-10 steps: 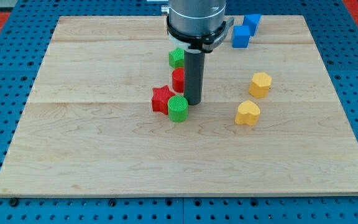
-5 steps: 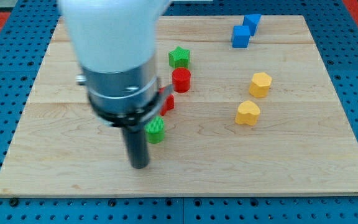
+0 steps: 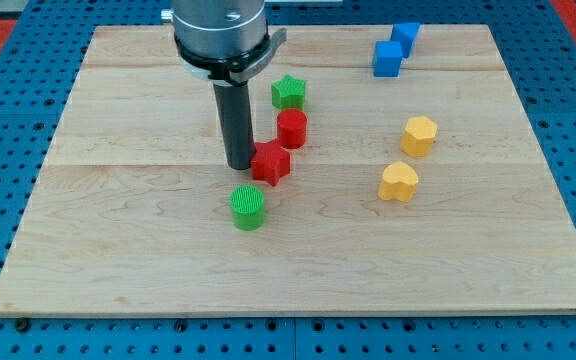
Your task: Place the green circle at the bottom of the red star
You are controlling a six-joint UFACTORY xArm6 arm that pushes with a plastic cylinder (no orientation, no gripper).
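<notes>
So my tip point(image 3: 240, 165) sits right up against the view's left side of the red star point(image 3: 270, 163), looks like it's touching but hard to be sure. No hand on this rig, just the rod. Green circle point(image 3: 248, 206) is on the desk point(image 3: 118, 250) just below the star, a bit to the left, small gap between them. Red cylinder point(image 3: 291, 129) and green star point(image 3: 288, 92) are above the red star.
</notes>
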